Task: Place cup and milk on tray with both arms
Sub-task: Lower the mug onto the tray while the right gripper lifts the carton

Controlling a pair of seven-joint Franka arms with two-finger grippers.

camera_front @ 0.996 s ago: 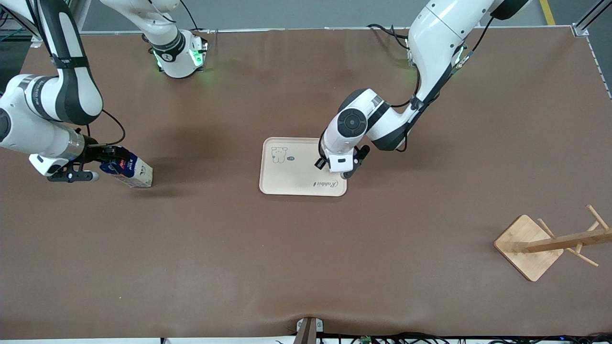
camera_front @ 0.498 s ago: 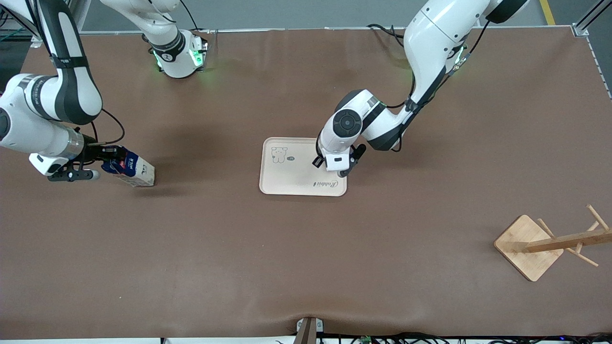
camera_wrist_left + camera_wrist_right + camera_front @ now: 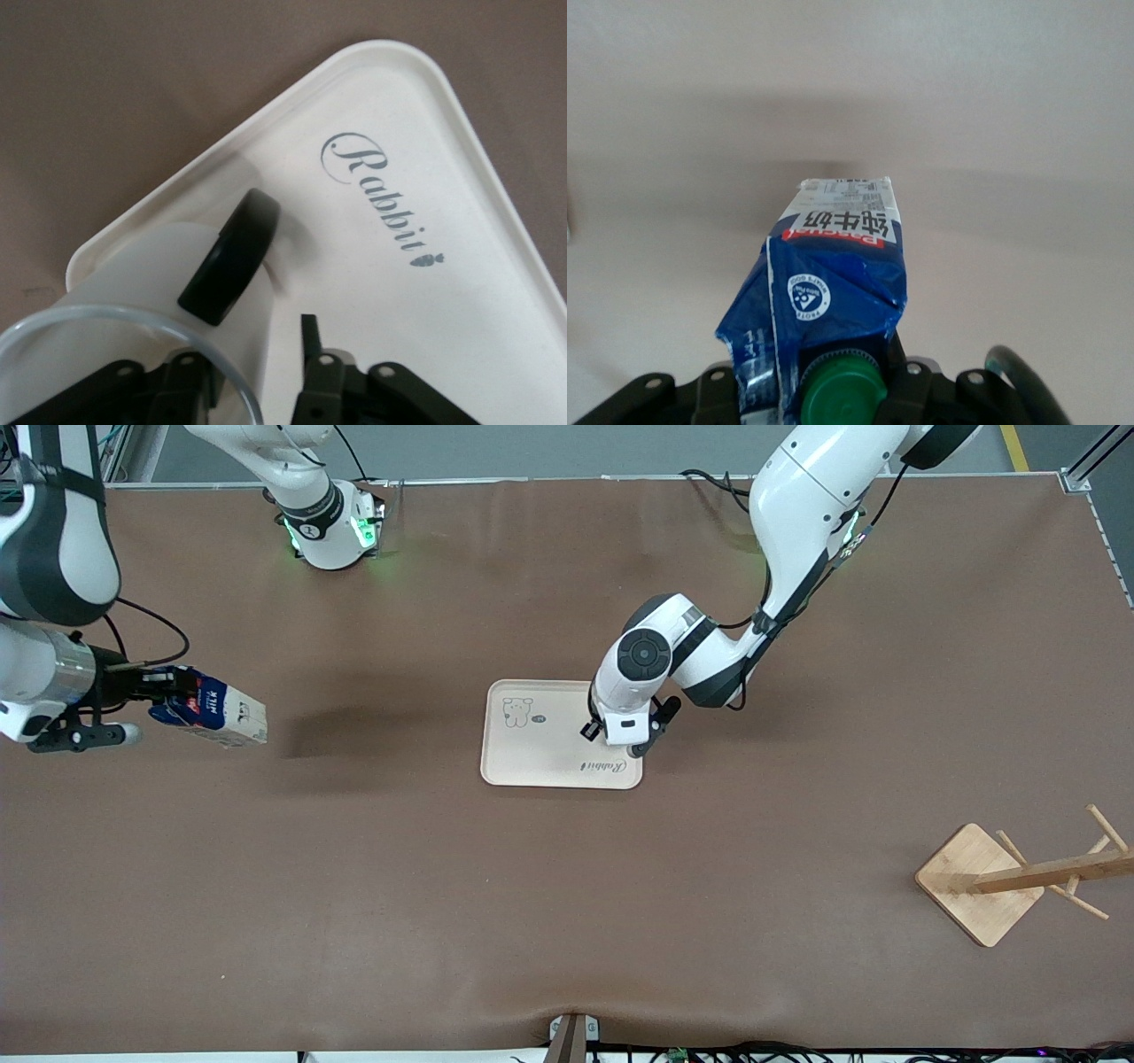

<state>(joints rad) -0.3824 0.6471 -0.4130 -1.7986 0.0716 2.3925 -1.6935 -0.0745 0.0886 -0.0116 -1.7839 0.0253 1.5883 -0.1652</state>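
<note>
Front view: the right pincer [image 3: 151,691] holds the milk [image 3: 213,713] by its blue top. The carton is roughly upright and hangs clear of the worktop [image 3: 567,912], its shadow lying apart from it, over the right arm's end at nine o'clock from the tray [image 3: 532,766]. The left pincer [image 3: 627,735] is low over the tray's three o'clock edge, and the wrist hides whatever sits below it. A wooden rack [image 3: 983,881] stands well apart at about four o'clock.

Left wrist view: this shows what the front view hides. The cup [image 3: 151,266] stands upright on the tray near a corner, its black handle [image 3: 232,257] turned toward the script word. The pincer is parted, and its outer finger [image 3: 310,341] is apart from the cup's wall. I judge the cup placed and released, so this arm next needs a straight rise that does not catch the rim.

Right wrist view: here the grip can be seen more closely. The fingers clamp the gable on both sides of the green cap [image 3: 840,390], denting the blue panel. The next move is a carry toward three o'clock, keeping the carton upright and setting it on bare tray away from the cup.
</note>
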